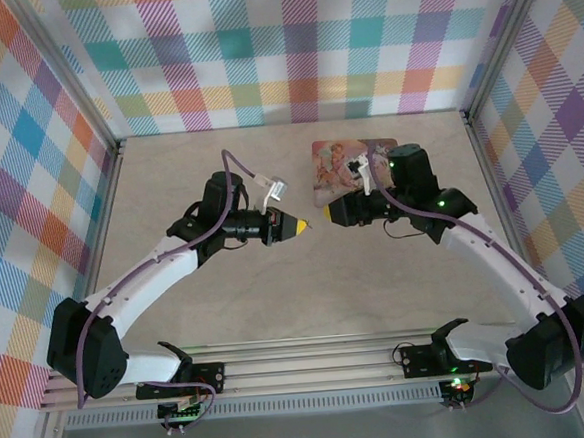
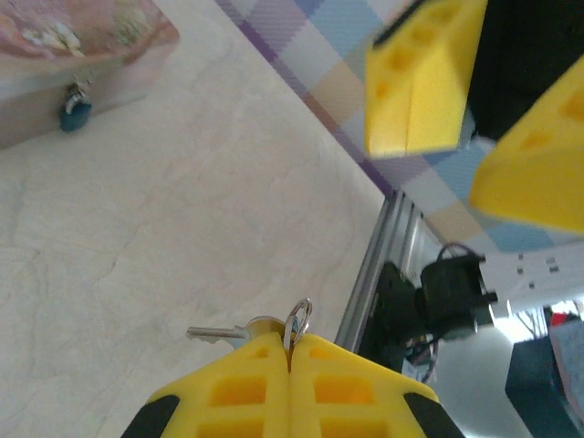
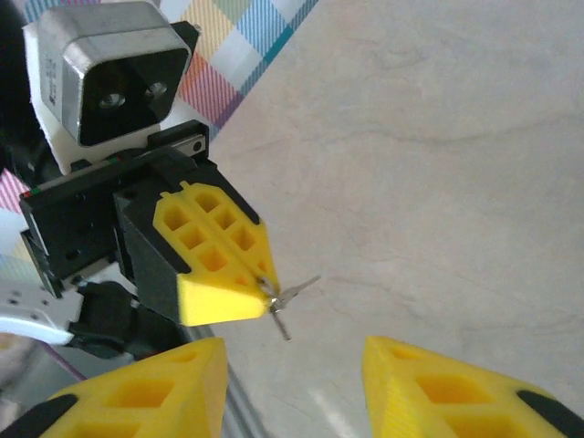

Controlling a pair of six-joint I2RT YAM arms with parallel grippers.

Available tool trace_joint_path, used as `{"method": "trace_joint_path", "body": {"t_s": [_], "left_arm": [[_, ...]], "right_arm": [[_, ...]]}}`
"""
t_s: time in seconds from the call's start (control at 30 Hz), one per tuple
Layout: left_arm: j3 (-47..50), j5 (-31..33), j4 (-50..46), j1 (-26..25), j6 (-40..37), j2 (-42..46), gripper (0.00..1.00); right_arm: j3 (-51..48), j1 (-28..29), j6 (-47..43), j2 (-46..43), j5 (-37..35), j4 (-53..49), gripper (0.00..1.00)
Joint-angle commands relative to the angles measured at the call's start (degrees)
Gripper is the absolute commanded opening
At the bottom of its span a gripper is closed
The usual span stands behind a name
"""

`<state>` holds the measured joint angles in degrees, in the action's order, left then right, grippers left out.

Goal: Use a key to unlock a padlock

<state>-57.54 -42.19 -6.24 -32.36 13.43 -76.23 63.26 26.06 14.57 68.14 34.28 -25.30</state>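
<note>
My left gripper (image 2: 290, 345) is clamped shut on a small silver metal key (image 2: 224, 334) with a ring, over the beige table (image 2: 182, 228). My right gripper (image 3: 294, 351) faces it, jaws apart and holding nothing. The tiny bluish padlock (image 2: 76, 108) hangs on the pink picture-printed rectangular tin (image 2: 82, 36), well apart from the key.

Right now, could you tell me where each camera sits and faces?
Top external: above and behind the bases, looking down at the table; left arm and right arm show, left tool facing right tool.
Left wrist: on the left arm, looking past its shut tool, pinching the key, toward the tin and padlock.
Right wrist: on the right arm, looking down past its open tool at the table.
Shared: both wrist views show the key and the opposite tool.
</note>
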Motion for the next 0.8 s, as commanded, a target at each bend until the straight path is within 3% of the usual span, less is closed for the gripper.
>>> {"method": "trace_joint_path", "body": {"t_s": [0.0, 0.4, 0.77], "left_arm": [[1.2, 3.23, 9.53, 0.54, 8.28, 2.19, 0.0], [1.46, 3.43, 12.65, 0.56, 13.72, 2.83, 0.0], [1.11, 3.3, 13.21, 0.51, 14.92, 2.98, 0.0]], "right_arm": [[-2.31, 0.22, 10.77, 0.59, 3.7, 8.43, 0.4], [-6.49, 0.3, 19.67, 3.52, 9.46, 19.52, 0.39], [-6.46, 0.71, 22.69, 6.37, 13.77, 25.01, 0.29]]}}
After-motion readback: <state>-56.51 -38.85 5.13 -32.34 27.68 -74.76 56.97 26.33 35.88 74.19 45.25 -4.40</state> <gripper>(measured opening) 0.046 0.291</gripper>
